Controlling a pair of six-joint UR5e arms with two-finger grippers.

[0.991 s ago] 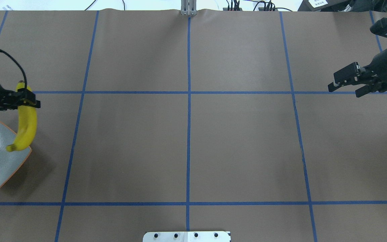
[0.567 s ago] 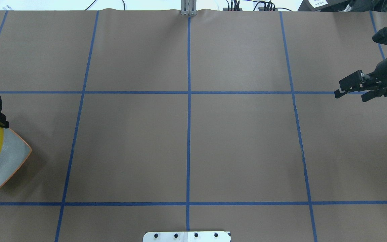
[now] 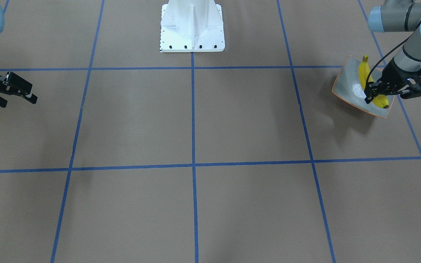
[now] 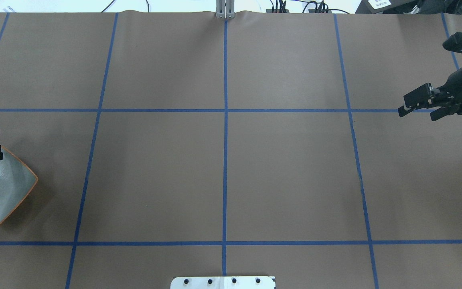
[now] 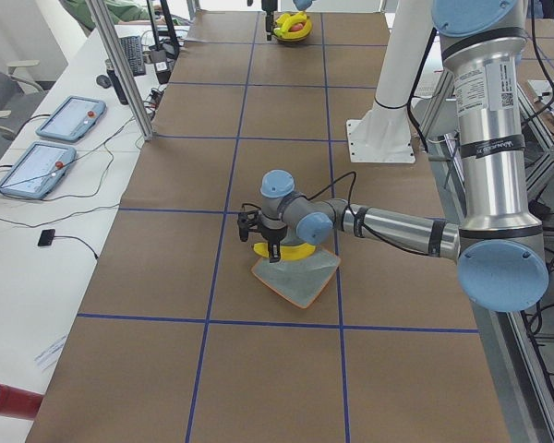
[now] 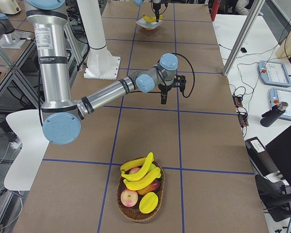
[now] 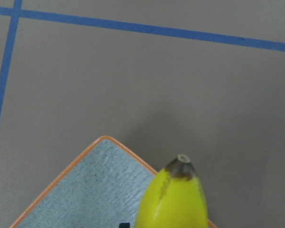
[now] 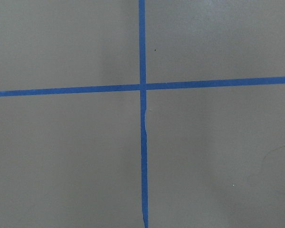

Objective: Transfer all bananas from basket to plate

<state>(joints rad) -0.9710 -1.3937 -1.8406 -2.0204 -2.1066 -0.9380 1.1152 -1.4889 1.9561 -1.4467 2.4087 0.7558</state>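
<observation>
Banana [image 3: 362, 73]: grasped between the fingers of the left gripper [image 3: 370, 93], held over the plate [image 3: 344, 86] directly beneath that gripper; contact with the plate cannot be told | Right gripper [image 4: 415, 115]: fingers spread, nothing held, above the bare table [image 4: 223, 176] | Other bananas [image 6: 140, 174]: lying in the basket [image 6: 128, 211], well apart from both grippers

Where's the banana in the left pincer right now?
Front-facing view, right side: the banana is over the plate, gripped by the left pincer.
</observation>
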